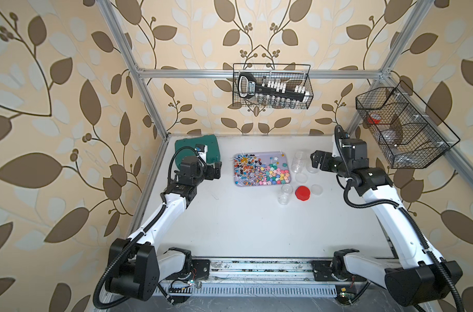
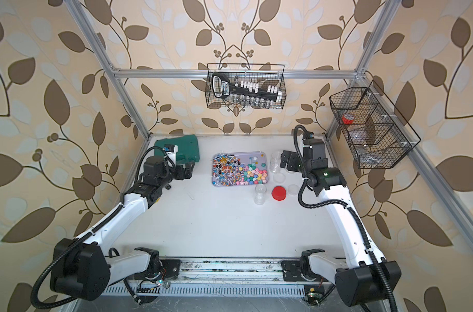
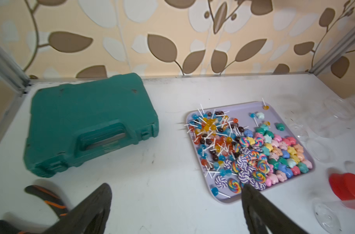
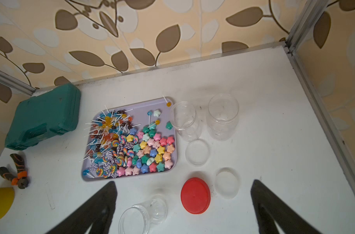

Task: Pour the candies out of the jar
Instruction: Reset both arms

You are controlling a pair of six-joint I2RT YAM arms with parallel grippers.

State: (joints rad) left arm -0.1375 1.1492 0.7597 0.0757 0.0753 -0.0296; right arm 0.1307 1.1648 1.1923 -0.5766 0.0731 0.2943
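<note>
The candies [image 1: 259, 170] [image 2: 238, 173] lie heaped in a lavender tray [image 1: 259, 153] at the back middle of the table: lollipops on white sticks, rainbow swirls and pastel stars [image 4: 156, 150]. Three clear jars stand empty to its right: two [image 4: 185, 121] [image 4: 223, 116] beside the tray, one [image 4: 144, 214] nearer the front. My right gripper [image 1: 314, 161] [image 4: 184, 183] hangs open over the jars, holding nothing. To the left of the tray, my left gripper [image 1: 217, 169] [image 3: 176, 186] is open and empty.
A red lid [image 4: 195, 195] and two clear lids [image 4: 197, 152] [image 4: 226, 182] lie by the jars. A green case [image 3: 87, 123] sits at the back left, with pliers [image 4: 16, 172] and a yellow roll [image 4: 0, 202] near it. Wire baskets [image 1: 271, 86] [image 1: 402, 127] hang on the walls.
</note>
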